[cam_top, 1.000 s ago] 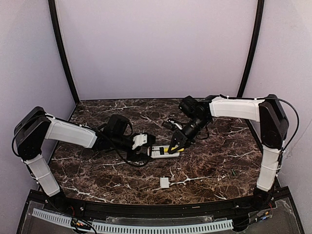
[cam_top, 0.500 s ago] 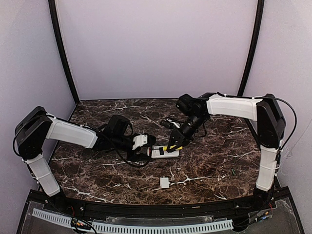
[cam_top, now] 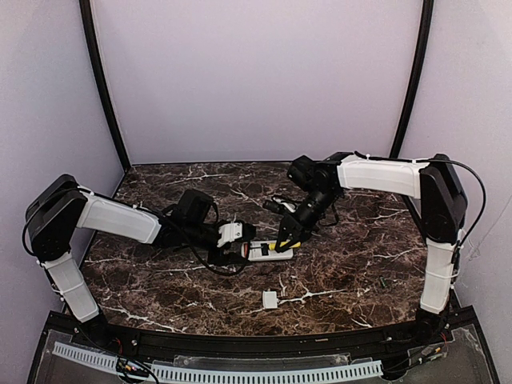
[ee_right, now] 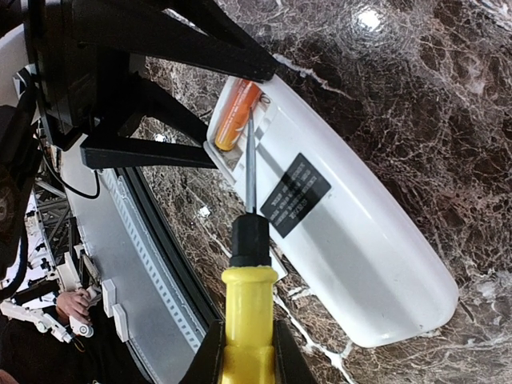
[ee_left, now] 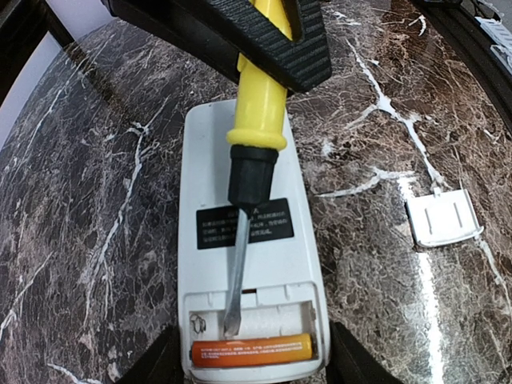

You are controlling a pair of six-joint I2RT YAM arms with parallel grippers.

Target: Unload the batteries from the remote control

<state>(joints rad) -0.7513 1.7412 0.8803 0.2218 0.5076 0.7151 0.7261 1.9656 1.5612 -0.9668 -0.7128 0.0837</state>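
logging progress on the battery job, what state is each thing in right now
remote: face down, compartment open
battery: orange one seated in compartment, other slot empty
screwdriver: tip in the empty slot
cover: off, lying apart from remote
left gripper: shut on remote
right gripper: shut on screwdriver

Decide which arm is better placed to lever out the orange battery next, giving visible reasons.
Right. The right hand grips the yellow-handled screwdriver, whose tip sits in the open compartment beside the orange battery. The left hand is occupied, clamping the remote control at that end.
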